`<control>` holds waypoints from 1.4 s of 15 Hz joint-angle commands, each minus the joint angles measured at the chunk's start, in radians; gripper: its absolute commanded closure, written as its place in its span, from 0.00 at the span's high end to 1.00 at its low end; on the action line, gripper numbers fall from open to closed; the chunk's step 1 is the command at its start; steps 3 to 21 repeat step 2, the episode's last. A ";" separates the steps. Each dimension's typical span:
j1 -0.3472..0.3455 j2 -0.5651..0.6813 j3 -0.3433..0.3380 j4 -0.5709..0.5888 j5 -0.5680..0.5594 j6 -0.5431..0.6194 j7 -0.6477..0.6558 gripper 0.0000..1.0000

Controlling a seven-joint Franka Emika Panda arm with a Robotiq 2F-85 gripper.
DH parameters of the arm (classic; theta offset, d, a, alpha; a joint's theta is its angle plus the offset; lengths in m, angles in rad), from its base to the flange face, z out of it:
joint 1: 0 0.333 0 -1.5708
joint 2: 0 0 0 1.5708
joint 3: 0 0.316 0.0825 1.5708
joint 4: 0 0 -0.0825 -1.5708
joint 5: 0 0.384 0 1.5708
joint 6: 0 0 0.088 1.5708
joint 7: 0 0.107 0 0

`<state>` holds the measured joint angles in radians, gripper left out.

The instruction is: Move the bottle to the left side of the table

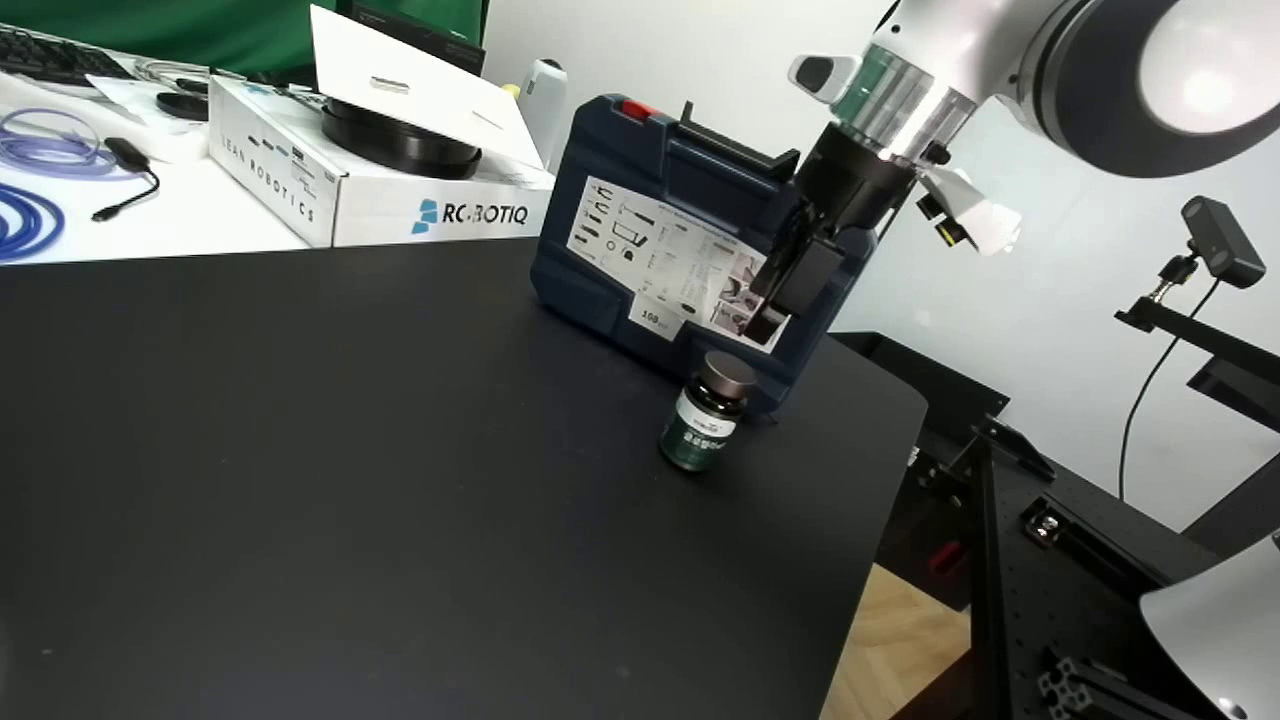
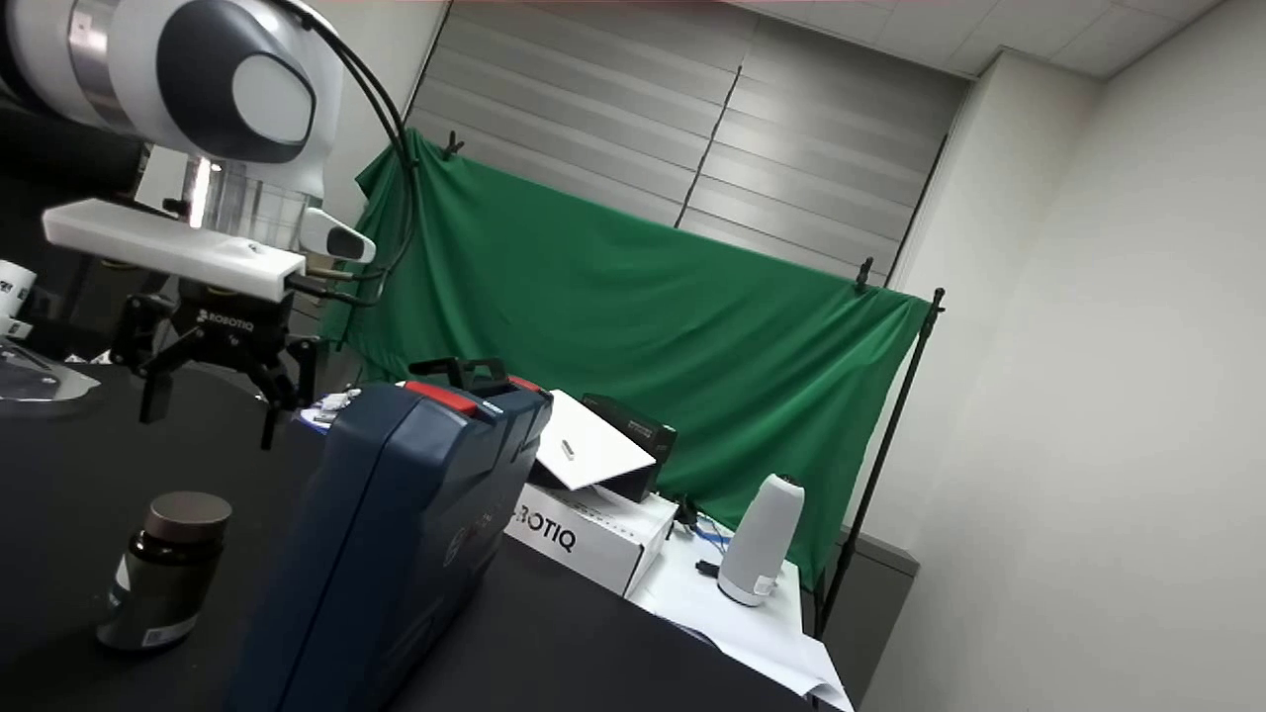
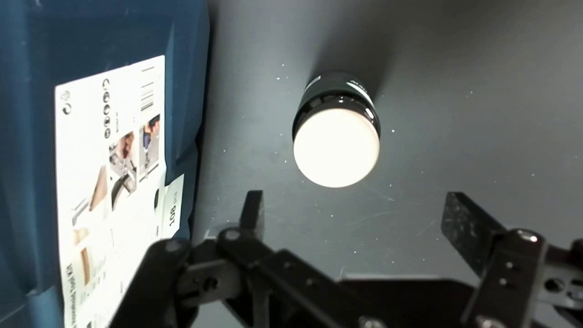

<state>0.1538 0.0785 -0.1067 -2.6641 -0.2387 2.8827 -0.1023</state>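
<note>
The small dark bottle [image 1: 707, 420] stands upright on the black table [image 1: 380, 480], with a green-and-white label and a broad cap. It also stands in an exterior view [image 2: 168, 578] and in the wrist view [image 3: 337, 141], where its cap looks bright and pale. My gripper [image 3: 353, 214] is open and empty, with its two fingers wide apart. In the wrist view the bottle lies beyond the fingertips, nearer the left finger. In an exterior view the gripper [image 2: 210, 425] hangs above the table, higher than the bottle cap and apart from it. It also shows edge-on [image 1: 768, 318].
A large blue tool case [image 1: 690, 220] stands on the table close beside the bottle and the gripper; it fills the left of the wrist view [image 3: 109, 182]. A white Robotiq box [image 1: 440, 210] stands on a white surface behind the table. The table's edge [image 1: 890, 500] runs past the bottle.
</note>
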 commanded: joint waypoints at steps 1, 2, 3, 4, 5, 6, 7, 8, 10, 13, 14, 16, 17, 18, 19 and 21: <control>-0.047 -0.012 0.044 -0.006 -0.006 -0.006 0.003 1.00; -0.048 -0.015 0.046 -0.009 -0.006 -0.007 0.003 1.00; -0.048 -0.015 0.046 -0.009 -0.006 -0.007 0.003 1.00; -0.048 -0.015 0.046 -0.009 -0.006 -0.007 0.003 1.00; -0.048 -0.015 0.046 -0.009 -0.006 -0.007 0.003 1.00; -0.048 -0.015 0.046 -0.009 -0.006 -0.007 0.003 1.00; -0.048 -0.015 0.046 -0.009 -0.006 -0.007 0.003 1.00; -0.048 -0.015 0.046 -0.009 -0.006 -0.007 0.003 1.00; -0.048 -0.015 0.046 -0.009 -0.006 -0.007 0.003 1.00; -0.048 -0.015 0.046 -0.009 -0.006 -0.007 0.003 1.00; -0.048 -0.015 0.046 -0.009 -0.006 -0.007 0.003 1.00; -0.048 -0.015 0.046 -0.009 -0.006 -0.007 0.003 1.00; -0.048 -0.015 0.046 -0.009 -0.006 -0.007 0.003 1.00; -0.048 -0.015 0.046 -0.009 -0.006 -0.007 0.003 1.00; -0.048 -0.015 0.046 -0.009 -0.006 -0.007 0.003 1.00; -0.048 -0.015 0.046 -0.009 -0.006 -0.007 0.003 1.00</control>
